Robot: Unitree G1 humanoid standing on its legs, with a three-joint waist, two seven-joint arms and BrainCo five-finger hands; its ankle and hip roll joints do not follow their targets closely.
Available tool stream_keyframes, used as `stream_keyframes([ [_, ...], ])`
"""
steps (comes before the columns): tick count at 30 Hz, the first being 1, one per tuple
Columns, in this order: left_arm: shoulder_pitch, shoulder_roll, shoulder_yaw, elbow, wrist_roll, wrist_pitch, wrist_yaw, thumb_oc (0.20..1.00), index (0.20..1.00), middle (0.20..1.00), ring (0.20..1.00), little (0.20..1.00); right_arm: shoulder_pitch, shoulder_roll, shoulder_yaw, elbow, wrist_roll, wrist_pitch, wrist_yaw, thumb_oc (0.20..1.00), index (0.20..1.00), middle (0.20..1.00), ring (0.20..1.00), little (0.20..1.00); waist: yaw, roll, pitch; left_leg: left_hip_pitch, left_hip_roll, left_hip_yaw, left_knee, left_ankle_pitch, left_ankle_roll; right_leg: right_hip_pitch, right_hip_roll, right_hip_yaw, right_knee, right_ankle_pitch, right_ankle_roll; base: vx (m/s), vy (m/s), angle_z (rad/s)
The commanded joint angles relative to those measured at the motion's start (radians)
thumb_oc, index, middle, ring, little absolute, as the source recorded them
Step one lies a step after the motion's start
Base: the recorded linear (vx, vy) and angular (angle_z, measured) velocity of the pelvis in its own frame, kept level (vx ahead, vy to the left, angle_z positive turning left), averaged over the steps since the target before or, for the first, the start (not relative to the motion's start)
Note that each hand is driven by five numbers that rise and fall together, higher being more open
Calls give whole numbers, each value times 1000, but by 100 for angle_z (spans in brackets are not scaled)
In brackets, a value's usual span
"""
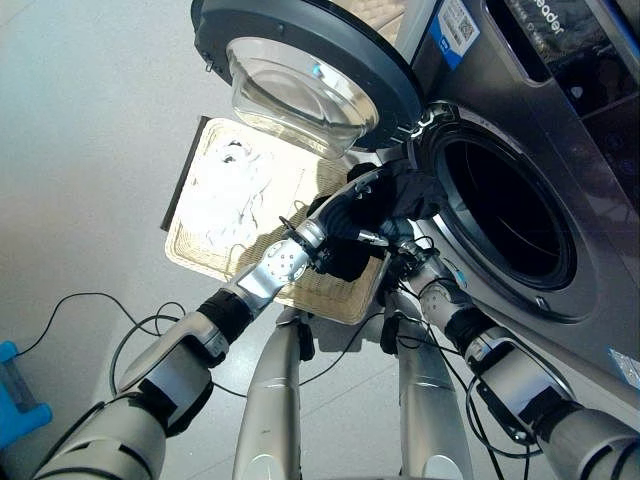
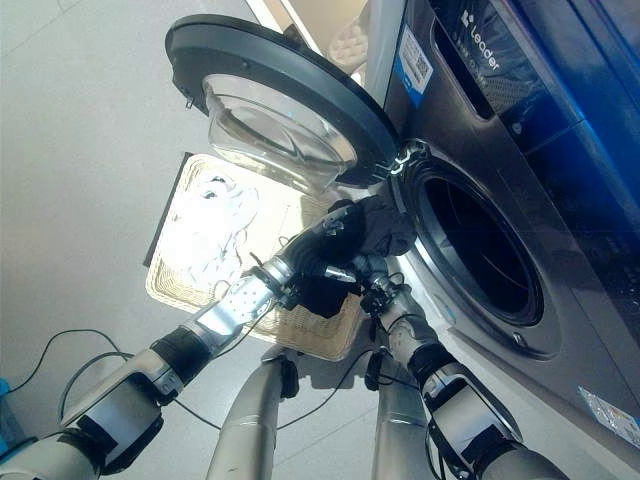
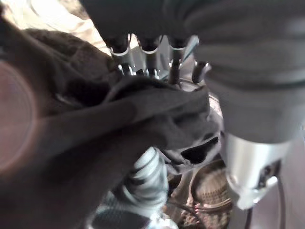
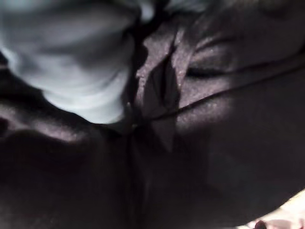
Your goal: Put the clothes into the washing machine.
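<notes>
I see both arms reach up toward the washing machine [image 1: 560, 150]. My left robot hand [image 1: 345, 215] is up by the lower left edge of the round opening [image 1: 505, 210]. Its fingers [image 3: 145, 62] are spread open against a dark cloth [image 2: 375, 225], so it is not grasping the cloth. The cloth is bunched up at the rim of the opening, partly over the edge and not yet all the way inside. Some of it hangs down below the left robot hand.

My right robot hand [image 1: 405, 245] is just below and beside the left one, pressed up against the same cloth. In its wrist view the dark cloth [image 4: 214, 119] covers almost everything, and I cannot tell if its fingers are curled or straight.

The round door [image 1: 300, 70] is swung wide open above the hands. It has a dark ring and a clear glass bowl in the middle. It sits close over the left arm.

Under the arms, on the pale floor [image 1: 80, 150], there is a flat woven basket [image 1: 320, 290]. It looks like tan straw, with a dark edge on one side. A white crumpled cloth [image 1: 230, 195] lies inside it, well apart from the hands.

The washing machine is dark grey and shiny. The hole into the drum is black inside. The dark cloth looks soft and thick, with many folds.
</notes>
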Motion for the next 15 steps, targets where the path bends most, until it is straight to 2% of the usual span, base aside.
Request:
stream_keyframes([
  [1, -4, -18, 11, 2, 59, -29, 50, 1000, 1000, 1000, 1000, 1000, -36, 6, -28, -64, 73, -82, 69, 200, 200, 200, 200, 200, -1, 55, -23, 6, -31, -20, -84, 35, -72, 16, 7, -49, 94, -92, 109, 0, 8, -5],
  [8, 28, -19, 69, 37, 135, -109, 304, 1000, 1000, 1000, 1000, 1000, -15, 14, -97, -19, 221, -126, 82, 200, 200, 200, 200, 200, -1, 61, -23, 10, -32, -16, -92, 35, -74, 19, 11, -45, 88, -94, 108, -1, 17, -5],
  [11, 42, -19, 86, 42, 136, -133, 357, 1000, 1000, 1000, 1000, 1000, -5, 13, -113, -11, 245, -133, 85, 200, 200, 200, 200, 200, -1, 61, -23, 18, -33, -16, -92, 30, -75, 26, 10, -44, 89, -99, 109, 0, 0, 0],
  [12, 62, -21, 120, 44, 134, -174, 447, 1000, 1000, 1000, 1000, 1000, 7, 8, -140, -3, 282, -145, 89, 200, 200, 200, 200, 200, 1, 62, -23, 17, -34, -17, -96, 32, -75, 25, 10, -45, 85, -96, 109, 0, 0, 0],
  [15, 102, -27, 189, 50, 132, -241, 589, 1000, 1000, 1000, 1000, 1000, 27, -3, -193, 10, 358, -164, 102, 200, 200, 200, 200, 200, 6, 64, -23, 16, -37, -19, -95, 29, -74, 23, 8, -47, 91, -99, 110, 0, 0, 0],
])
